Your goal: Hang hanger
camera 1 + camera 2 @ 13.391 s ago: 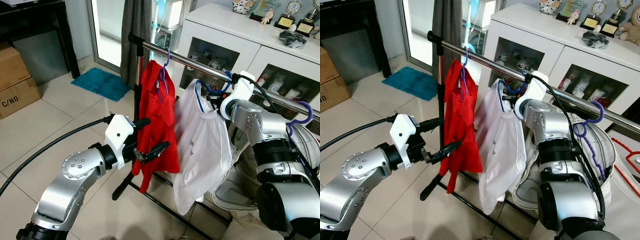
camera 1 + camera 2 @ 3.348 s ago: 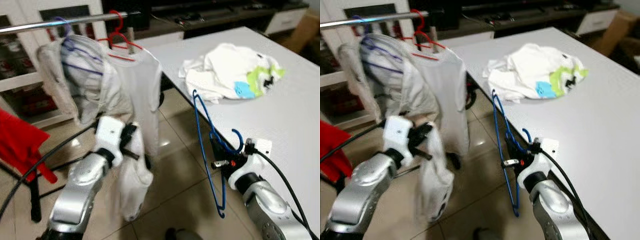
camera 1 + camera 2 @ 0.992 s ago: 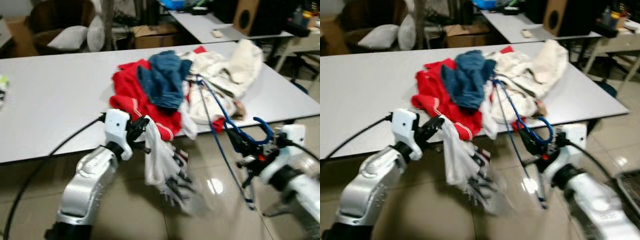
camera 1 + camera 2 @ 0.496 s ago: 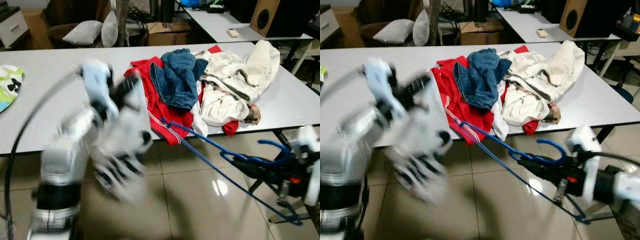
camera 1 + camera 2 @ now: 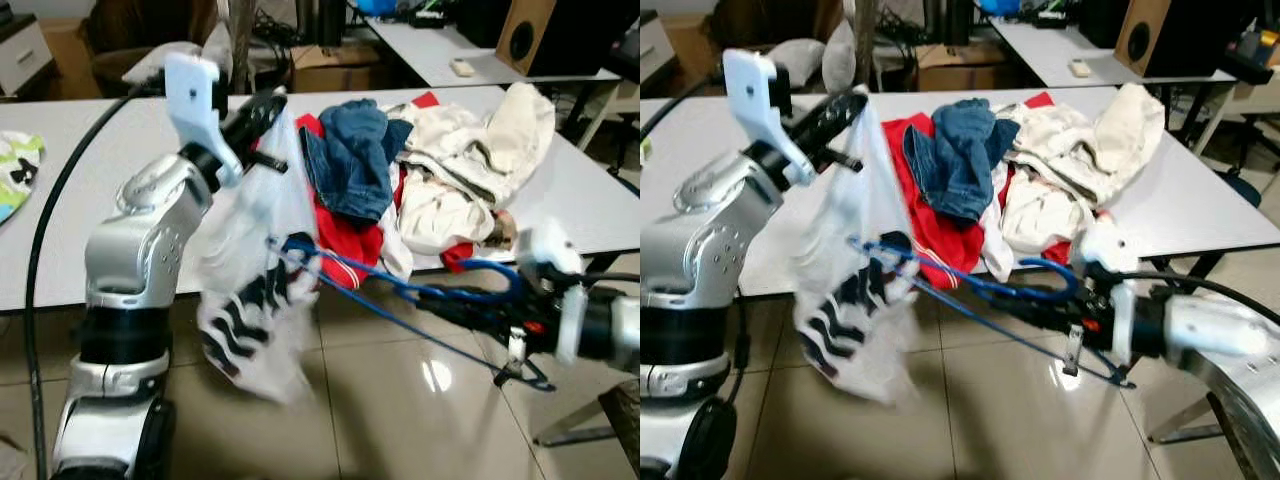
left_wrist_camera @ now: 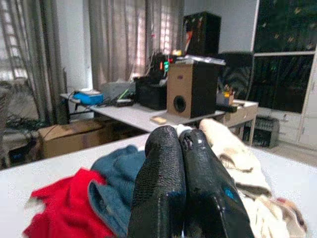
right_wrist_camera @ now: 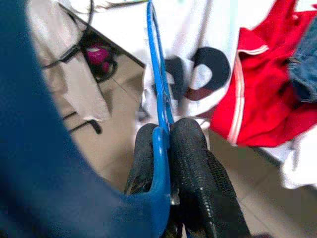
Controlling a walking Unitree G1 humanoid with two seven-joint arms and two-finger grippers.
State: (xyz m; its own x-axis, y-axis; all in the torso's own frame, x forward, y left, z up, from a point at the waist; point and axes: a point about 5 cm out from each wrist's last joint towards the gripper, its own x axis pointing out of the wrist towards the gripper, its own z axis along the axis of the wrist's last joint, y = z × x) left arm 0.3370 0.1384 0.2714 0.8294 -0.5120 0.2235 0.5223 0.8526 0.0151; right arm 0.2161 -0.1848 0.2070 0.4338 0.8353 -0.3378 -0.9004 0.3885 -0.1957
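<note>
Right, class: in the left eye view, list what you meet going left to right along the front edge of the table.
Left gripper holding the white garment with dark stripes → blue wire hanger → cream-coloured crumpled jacket → right gripper.

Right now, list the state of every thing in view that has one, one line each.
left gripper: raised, shut on white garment
white garment: hanging, off the table
right gripper: shut on blue hanger
blue hanger: held level, tip at the garment
clothes pile: heaped on white table
</note>
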